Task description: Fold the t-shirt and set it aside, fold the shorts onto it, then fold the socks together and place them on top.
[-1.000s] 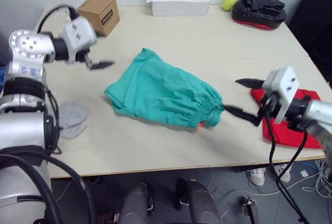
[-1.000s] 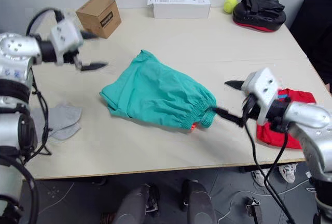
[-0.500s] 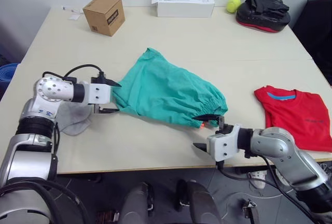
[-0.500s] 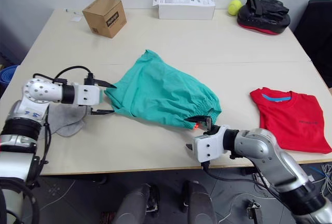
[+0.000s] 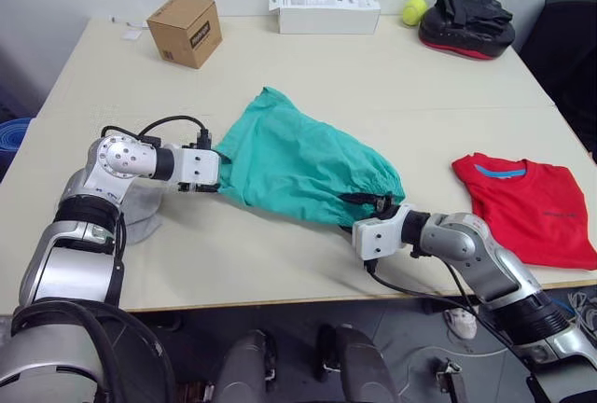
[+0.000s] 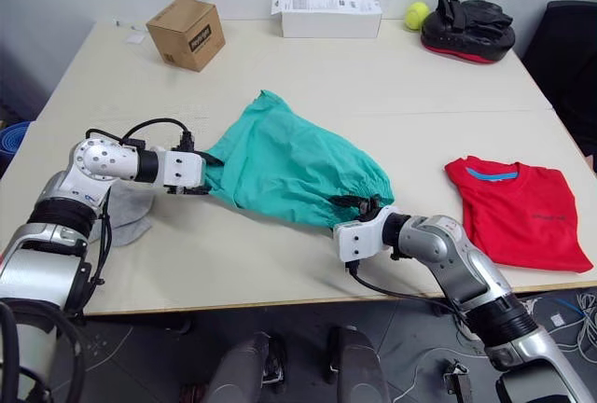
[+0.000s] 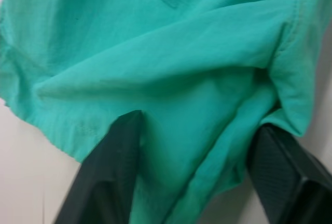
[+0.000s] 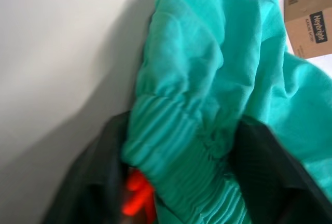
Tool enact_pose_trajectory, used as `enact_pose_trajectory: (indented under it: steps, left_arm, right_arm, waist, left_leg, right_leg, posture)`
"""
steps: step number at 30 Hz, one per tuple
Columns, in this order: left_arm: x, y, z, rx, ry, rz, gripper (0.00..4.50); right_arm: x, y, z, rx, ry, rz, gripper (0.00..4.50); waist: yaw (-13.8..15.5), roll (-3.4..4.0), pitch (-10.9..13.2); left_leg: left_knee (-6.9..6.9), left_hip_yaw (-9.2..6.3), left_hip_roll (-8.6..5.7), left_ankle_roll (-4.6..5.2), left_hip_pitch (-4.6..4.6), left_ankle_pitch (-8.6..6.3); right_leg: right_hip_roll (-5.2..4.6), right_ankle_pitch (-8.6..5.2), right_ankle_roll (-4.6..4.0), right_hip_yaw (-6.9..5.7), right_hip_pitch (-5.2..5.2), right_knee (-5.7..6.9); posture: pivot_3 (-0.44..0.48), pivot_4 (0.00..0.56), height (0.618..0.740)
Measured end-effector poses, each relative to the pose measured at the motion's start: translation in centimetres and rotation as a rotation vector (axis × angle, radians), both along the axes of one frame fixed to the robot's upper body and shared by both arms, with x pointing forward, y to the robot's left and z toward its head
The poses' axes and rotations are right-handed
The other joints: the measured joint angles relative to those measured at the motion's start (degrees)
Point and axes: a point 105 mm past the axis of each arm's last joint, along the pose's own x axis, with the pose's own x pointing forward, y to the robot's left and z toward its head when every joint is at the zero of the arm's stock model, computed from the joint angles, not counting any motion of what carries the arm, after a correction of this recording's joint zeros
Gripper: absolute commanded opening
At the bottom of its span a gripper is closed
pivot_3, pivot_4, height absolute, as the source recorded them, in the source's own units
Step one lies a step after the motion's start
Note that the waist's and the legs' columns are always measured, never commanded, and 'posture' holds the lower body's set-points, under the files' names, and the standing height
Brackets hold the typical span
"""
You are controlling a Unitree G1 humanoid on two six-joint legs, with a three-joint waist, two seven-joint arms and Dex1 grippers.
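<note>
Teal-green shorts [image 5: 303,165] with orange-red drawstring [image 8: 136,195]; bright red t-shirt [image 5: 527,205], blue collar band; light grey socks [image 5: 140,212].

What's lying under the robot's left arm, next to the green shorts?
Light grey socks lie on the table beneath the left arm, beside the shorts. The arm covers part of them, so how they are arranged cannot be seen.

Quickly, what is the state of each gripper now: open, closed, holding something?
Left gripper: open, fingers around an edge of the teal-green cloth shorts.
Right gripper: open, fingers around their gathered waistband.
</note>
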Motion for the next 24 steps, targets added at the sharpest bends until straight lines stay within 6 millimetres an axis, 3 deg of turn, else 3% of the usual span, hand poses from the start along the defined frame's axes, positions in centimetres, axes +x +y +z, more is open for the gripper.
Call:
enact_pose_trajectory:
  steps: [5, 11, 14, 17, 21, 24]
  left_arm:
    - [-0.4, 0.2, -0.4, -0.006, 0.082, 0.004, 0.13]
    - [-2.1, 0.8, -0.6, -0.058, 0.224, -0.006, 0.02]
    - [-5.1, 1.8, -1.0, -0.065, 0.358, -0.027, 0.02]
    - [-9.5, 2.4, -1.5, -0.066, 0.514, -0.013, 0.02]
    - [-14.2, 1.5, -1.4, -0.077, 0.6, 0.009, 0.02]
    - [-16.2, 0.6, -1.9, -0.108, 0.588, 0.068, 0.02]
  right_arm:
    - [0.2, -0.3, -0.3, 0.001, 0.032, -0.014, 0.01]
    - [-0.5, 0.2, 0.1, 0.053, 0.093, 0.05, 0.0]
    - [-1.3, 0.5, 0.6, 0.078, 0.132, 0.122, 0.0]
    - [-2.2, 0.0, 1.0, 0.043, 0.151, 0.218, 0.0]
    - [-3.2, -1.3, 0.7, -0.013, 0.181, 0.319, 0.0]
    - [-3.4, -2.4, 0.4, -0.07, 0.185, 0.377, 0.0]
  waist:
    - [-0.13, 0.0, 0.0]
    - [-0.51, 0.01, 0.0]
    - [-1.8, 0.02, 0.02]
    - [-2.56, 0.07, 0.05]
    - [-2.09, 0.18, 0.11]
    - [-1.32, 0.23, 0.14]
  left_leg:
    - [0.0, 0.0, 0.02, -0.01, -0.02, -0.01]
    - [0.0, 0.0, 0.06, -0.04, -0.08, -0.03]
    - [-0.05, -0.02, 0.15, -0.09, -0.13, -0.07]
    - [-0.09, -0.09, 0.18, -0.13, -0.14, -0.09]
    - [-0.06, -0.16, 0.14, -0.12, -0.05, -0.09]
    - [-0.06, -0.21, 0.1, -0.11, -0.02, -0.09]
  right_leg:
    - [0.01, -0.01, -0.01, -0.01, -0.05, 0.03]
    - [0.08, -0.02, -0.04, -0.02, -0.1, 0.0]
    - [0.18, -0.03, -0.04, -0.01, -0.1, 0.05]
    - [0.2, -0.05, -0.06, 0.01, -0.1, 0.02]
    - [0.13, -0.09, -0.1, 0.04, 0.02, -0.24]
    - [0.1, -0.1, -0.11, 0.1, 0.07, -0.25]
  posture:
    - [0.0, 0.15, 0.74]
    - [0.0, 0.15, 0.74]
    - [0.0, 0.15, 0.74]
    - [0.0, 0.15, 0.74]
    - [0.0, 0.15, 0.74]
    - [0.0, 0.15, 0.74]
